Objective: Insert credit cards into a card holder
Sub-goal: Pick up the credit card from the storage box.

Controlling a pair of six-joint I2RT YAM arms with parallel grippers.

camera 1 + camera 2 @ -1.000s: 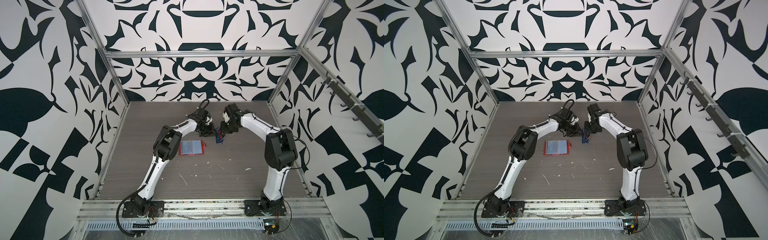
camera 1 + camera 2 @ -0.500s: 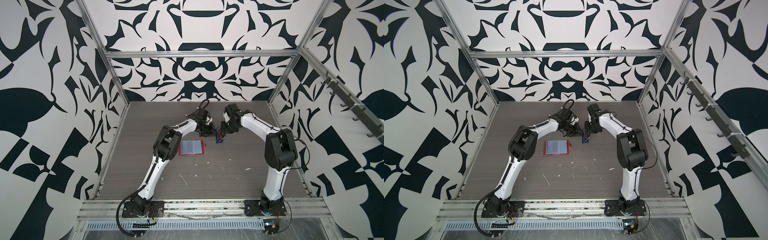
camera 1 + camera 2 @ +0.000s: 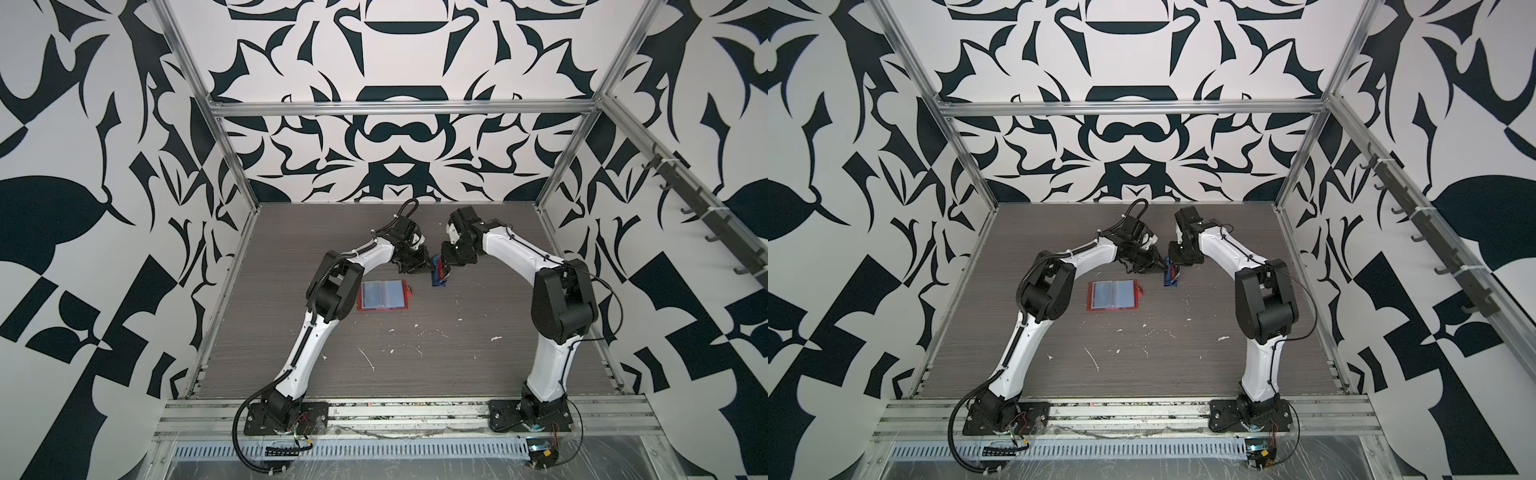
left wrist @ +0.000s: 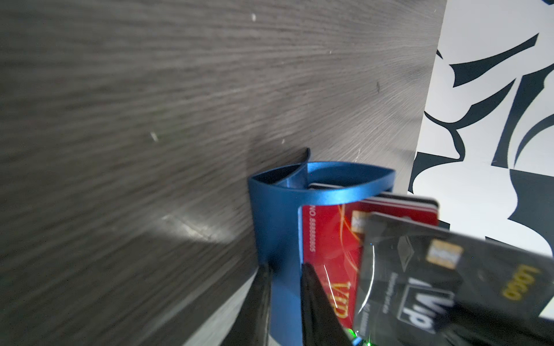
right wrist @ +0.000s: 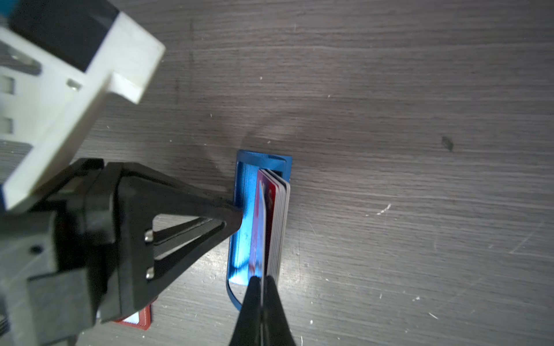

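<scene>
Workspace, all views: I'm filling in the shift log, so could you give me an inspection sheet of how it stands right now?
Surface: dark wood-grain table, scuffed.
Job's things: wallet lies open and flat, clear sleeves up; cards stand on edge in a blue stand.
Clutter: pale flecks on the table; scraps or scratches, cannot tell.
Hands: left hand slightly open around the stand's wall; right hand shut on the held card, pinching its edge.
Cables: black loop at the left arm's base, off the table.
Surroundings: black-and-white patterned walls, metal frame, hook rail on the side wall.
</scene>
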